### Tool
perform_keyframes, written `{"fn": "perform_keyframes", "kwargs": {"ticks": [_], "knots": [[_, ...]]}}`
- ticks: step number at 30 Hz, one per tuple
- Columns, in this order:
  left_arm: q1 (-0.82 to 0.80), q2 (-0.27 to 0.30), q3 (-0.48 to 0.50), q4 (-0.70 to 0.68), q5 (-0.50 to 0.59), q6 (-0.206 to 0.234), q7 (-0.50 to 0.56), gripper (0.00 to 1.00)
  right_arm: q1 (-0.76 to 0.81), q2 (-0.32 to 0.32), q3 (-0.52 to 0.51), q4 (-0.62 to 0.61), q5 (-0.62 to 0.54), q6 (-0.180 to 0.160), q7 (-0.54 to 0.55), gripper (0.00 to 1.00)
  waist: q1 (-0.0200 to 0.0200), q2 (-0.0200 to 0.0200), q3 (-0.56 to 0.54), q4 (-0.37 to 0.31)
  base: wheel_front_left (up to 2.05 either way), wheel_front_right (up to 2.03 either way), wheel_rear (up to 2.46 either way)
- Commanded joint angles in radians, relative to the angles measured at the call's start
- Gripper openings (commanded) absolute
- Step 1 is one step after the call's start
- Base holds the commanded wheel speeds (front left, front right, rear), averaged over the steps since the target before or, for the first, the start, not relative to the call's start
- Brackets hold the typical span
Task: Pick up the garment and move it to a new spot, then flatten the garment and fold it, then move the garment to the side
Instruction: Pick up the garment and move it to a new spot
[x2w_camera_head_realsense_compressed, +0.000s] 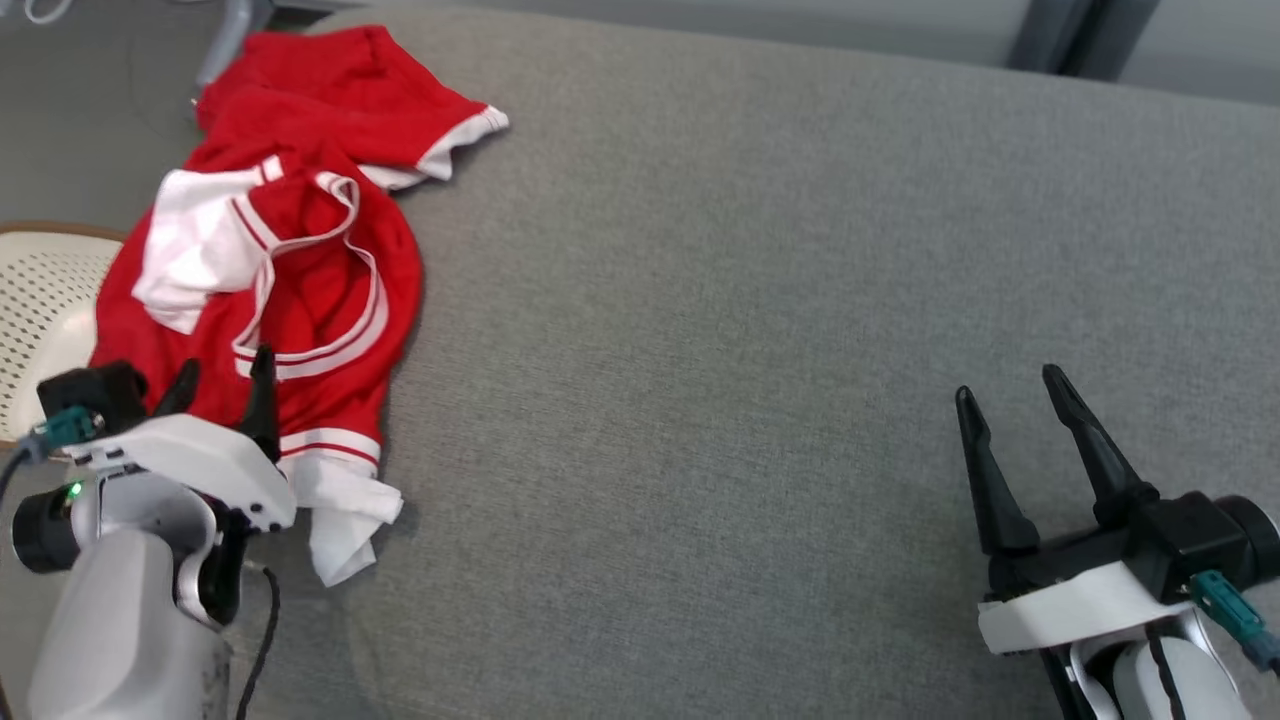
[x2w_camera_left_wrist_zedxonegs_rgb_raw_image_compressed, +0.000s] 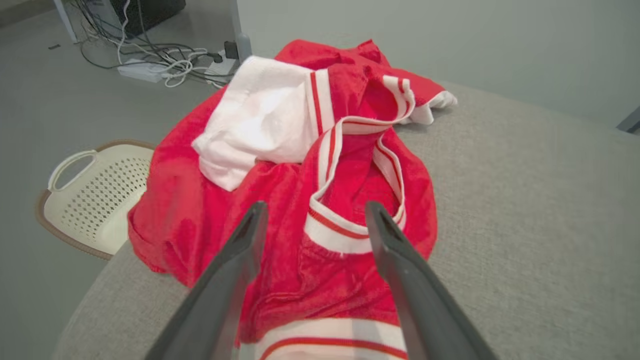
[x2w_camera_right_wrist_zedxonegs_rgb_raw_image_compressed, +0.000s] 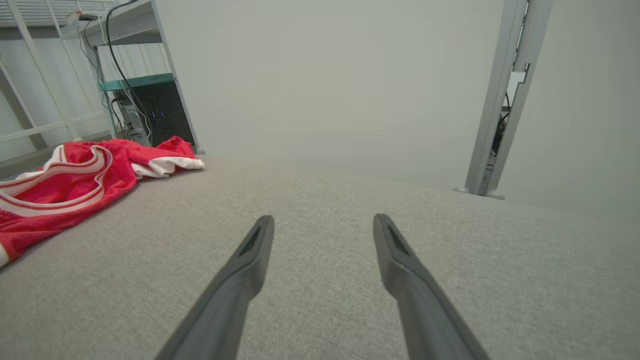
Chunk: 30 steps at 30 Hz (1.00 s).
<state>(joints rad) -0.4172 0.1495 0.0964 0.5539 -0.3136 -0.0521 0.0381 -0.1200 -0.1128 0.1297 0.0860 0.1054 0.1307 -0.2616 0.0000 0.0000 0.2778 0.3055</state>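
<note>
The garment is a red top with white, red-striped trim, lying crumpled at the left edge of the grey fabric surface. My left gripper hovers over its near end, open, its dark fingers spread above the red cloth with nothing between them. In the left wrist view the garment lies under and beyond the open left gripper. My right gripper stands open at the lower right above bare fabric, far from the garment. The right wrist view has the garment at far left and the right gripper open.
A cream perforated basket sits on the floor beside the surface's left edge, also seen as the basket in the left wrist view. Cables lie on the floor beyond. A grey post stands behind the surface at right.
</note>
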Motion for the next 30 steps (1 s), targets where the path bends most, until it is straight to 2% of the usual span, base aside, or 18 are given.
{"fn": "perform_keyframes", "kwargs": {"ticks": [1, 5, 8, 9, 10, 14, 17, 20, 22, 24, 25, 28, 30], "knots": [[-0.037, 0.006, 0.008, 0.029, -0.018, -0.001, 0.016, 1.00, -0.023, -0.008, 0.004, -0.003, 0.000, 0.000, -0.005, 1.00, 0.0000, 0.0000, 0.124, -0.072, 0.00, 0.00, 0.00], [-0.140, 0.046, 0.018, 0.192, -0.021, 0.022, 0.084, 1.00, -0.058, -0.009, 0.018, -0.006, 0.010, 0.000, -0.005, 1.00, 0.0000, 0.0000, 0.169, -0.113, 0.00, 0.00, 0.00], [-0.181, 0.060, 0.022, 0.282, -0.022, 0.035, 0.081, 1.00, -0.071, -0.002, 0.019, -0.005, 0.016, 0.000, -0.005, 1.00, 0.0000, 0.0000, 0.175, -0.134, 0.00, 0.00, 0.00], [-0.183, 0.063, 0.016, 0.312, -0.017, 0.030, 0.078, 0.34, -0.072, 0.001, 0.018, -0.004, 0.018, 0.000, -0.005, 1.00, 0.0000, 0.0000, 0.172, -0.140, 0.00, 0.00, 0.00], [-0.185, 0.058, 0.019, 0.338, -0.027, 0.027, 0.073, 0.00, -0.071, 0.004, 0.015, -0.002, 0.020, 0.000, -0.005, 1.00, 0.0000, 0.0000, 0.166, -0.144, 0.00, 0.00, 0.00], [-0.185, 0.033, 0.032, 0.338, -0.059, -0.016, -0.031, 0.00, -0.038, 0.020, -0.002, 0.010, 0.027, 0.000, -0.005, 1.00, 0.0000, 0.0000, 0.111, -0.145, 0.00, 0.00, 0.00], [-0.147, 0.019, 0.028, 0.260, -0.088, -0.058, -0.150, 0.00, -0.003, 0.033, -0.008, 0.024, 0.035, 0.000, -0.005, 1.00, 0.0000, 0.0000, 0.037, -0.139, 0.00, 0.00, 0.00], [-0.089, -0.012, -0.011, 0.132, -0.118, -0.074, -0.179, 0.00, 0.039, 0.050, 0.004, 0.038, 0.050, 0.000, -0.005, 1.00, 0.0000, 0.0000, -0.051, -0.139, 0.00, 0.00, 0.00], [-0.052, -0.043, -0.064, -0.006, -0.169, -0.081, -0.148, 0.00, 0.071, 0.054, 0.008, 0.044, 0.060, 0.000, -0.005, 1.00, 0.0000, 0.0000, -0.102, -0.143, 0.00, 0.00, 0.00], [-0.003, -0.063, -0.144, -0.186, -0.273, -0.082, -0.089, 0.00, 0.089, 0.058, 0.020, 0.049, 0.069, 0.000, -0.005, 1.00, 0.0000, 0.0000, -0.148, -0.157, 0.00, 0.00, 0.00], [0.052, -0.049, -0.184, -0.349, -0.338, -0.077, -0.032, 0.00, 0.097, 0.060, 0.039, 0.050, 0.089, 0.000, -0.005, 1.00, 0.0000, 0.0000, -0.178, -0.184, 0.00, 0.00, 0.00], [0.088, -0.069, -0.242, -0.551, -0.398, -0.077, 0.053, 0.00, 0.102, 0.059, 0.060, 0.037, 0.130, 0.000, -0.005, 1.00, 0.0000, 0.0000, -0.203, -0.242, 0.00, 0.00, 0.00], [0.107, -0.076, -0.275, -0.644, -0.417, -0.059, 0.105, 0.00, 0.102, 0.057, 0.059, 0.028, 0.150, 0.000, -0.005, 1.00, 0.0000, 0.0000, -0.209, -0.289, 0.00, 0.00, 0.00]]}}
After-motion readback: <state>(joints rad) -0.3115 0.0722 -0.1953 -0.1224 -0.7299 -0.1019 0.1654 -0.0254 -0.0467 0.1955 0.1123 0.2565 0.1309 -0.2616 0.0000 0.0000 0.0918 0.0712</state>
